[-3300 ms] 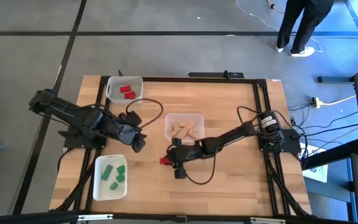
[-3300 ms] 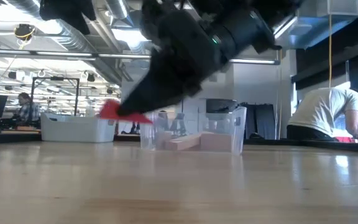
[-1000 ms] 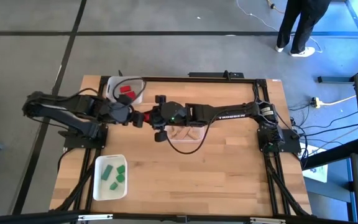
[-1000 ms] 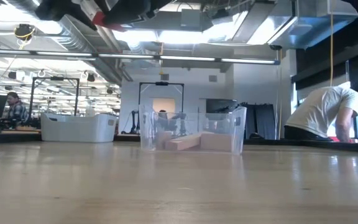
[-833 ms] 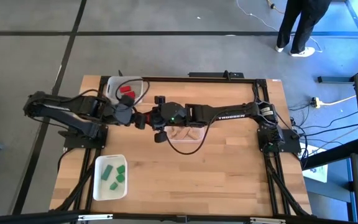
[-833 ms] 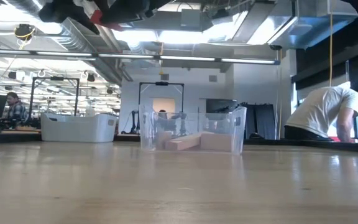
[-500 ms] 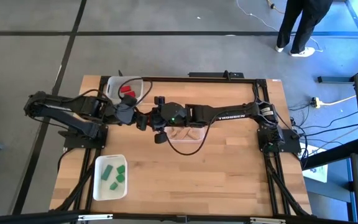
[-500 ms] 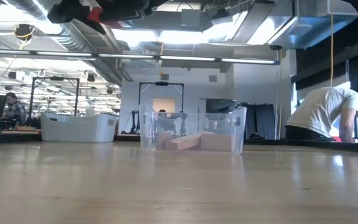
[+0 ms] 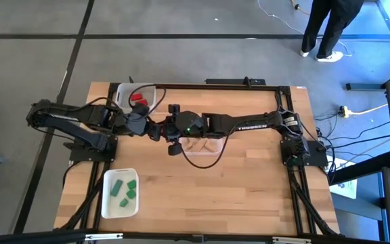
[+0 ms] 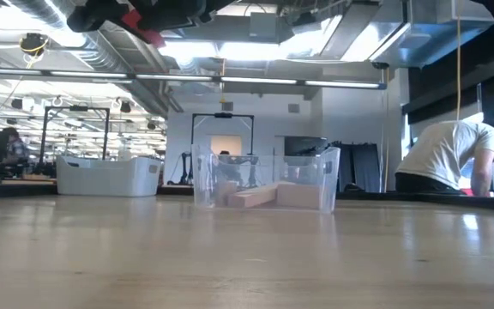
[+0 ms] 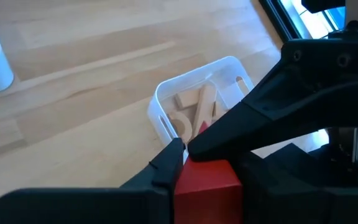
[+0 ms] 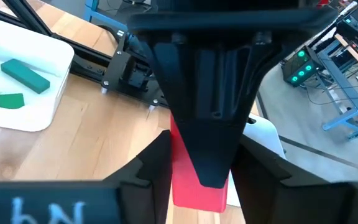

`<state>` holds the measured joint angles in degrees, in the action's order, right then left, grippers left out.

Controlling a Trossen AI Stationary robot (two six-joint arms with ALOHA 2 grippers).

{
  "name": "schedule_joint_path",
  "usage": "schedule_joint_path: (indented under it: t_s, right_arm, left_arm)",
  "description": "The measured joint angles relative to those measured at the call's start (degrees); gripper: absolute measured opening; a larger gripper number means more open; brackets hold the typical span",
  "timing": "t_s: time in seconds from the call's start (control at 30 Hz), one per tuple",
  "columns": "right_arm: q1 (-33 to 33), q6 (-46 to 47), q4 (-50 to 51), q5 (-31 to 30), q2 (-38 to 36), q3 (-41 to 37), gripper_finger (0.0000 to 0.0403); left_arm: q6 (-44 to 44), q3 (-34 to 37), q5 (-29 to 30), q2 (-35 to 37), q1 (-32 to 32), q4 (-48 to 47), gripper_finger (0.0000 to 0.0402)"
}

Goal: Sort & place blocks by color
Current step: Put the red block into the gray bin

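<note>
High above the table, between the far-left tray and the clear tray, my two grippers meet on one red block [image 9: 156,128]. It shows red at the top edge of the low view [image 10: 140,17]. My left gripper [image 9: 152,129] reaches in from the left and my right gripper [image 9: 163,127] from the right, the left shut on the block, the right opening. More red blocks [image 9: 138,99] lie in the far-left white tray [image 9: 122,90]. Green blocks [image 9: 122,190] lie in the near-left white tray [image 9: 108,203]. Light-wood blocks [image 11: 197,106] lie in the clear tray [image 11: 160,106]. My left gripper [image 11: 210,163] has the red block [image 11: 207,190] pinched between its two fingers, one on each side face, coming slanted down from the table's left. The block is lifted clear of the table. My right gripper [image 12: 201,171] still has the same red block [image 12: 197,194] between its fingers, coming level from the table's right. One finger of the left gripper [image 12: 207,143] lies over the block's face and hides part of the contact.
The clear tray [image 10: 268,180] stands mid-table, partly under my right arm [image 9: 242,125]. A white bin [image 10: 110,176] shows on the table in the low view. Bare wood lies along the table's near and right parts. A person stands on the floor beyond the far-right corner [image 9: 327,27].
My left gripper has moved a little toward the table's far side, to meet my right gripper, until its fingers stand on the red block. The right arm has moved too, lifting the block well up.
</note>
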<state>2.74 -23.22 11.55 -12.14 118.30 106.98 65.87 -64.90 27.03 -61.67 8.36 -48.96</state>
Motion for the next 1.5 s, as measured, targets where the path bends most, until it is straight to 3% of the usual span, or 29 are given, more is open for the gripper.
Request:
schedule_joint_path:
  t_s: [0.23, 0.5, 0.8, 1.13, 1.3, 1.5]
  right_arm:
    - [0.0, 0.4, -0.1, -0.2, 0.0, 0.0, 0.0188]
    - [0.0, 0.6, 5.2, -2.6, -2.7, 0.0, 0.02]
    - [-0.3, 2.1, 20.9, -6.4, -8.4, 0.1, 0.0201]
    - [-2.5, 3.4, 29.6, -6.3, -9.6, 0.1, 0.0202]
    - [-3.7, 5.1, 33.0, -6.2, -9.6, 0.1, 0.0202]
    - [-4.8, 5.1, 34.2, -6.3, -9.6, 0.1, 0.0202]
  left_arm:
    - [-1.1, 0.1, 0.5, -0.1, 0.0, -3.2, 0.0086]
    - [-1.6, 0.1, 3.2, 0.6, -4.3, -8.3, 0.0085]
    - [-11.1, 0.1, 1.9, 0.2, -22.8, -12.1, 0.0085]
    - [-28.5, 0.1, -4.3, -8.7, -45.3, -8.4, 0.0085]
    - [-33.1, 0.0, -11.0, -14.8, -51.8, -2.7, 0.0085]
    - [-36.3, 0.0, -18.0, -20.9, -55.3, -0.6, 0.0091]
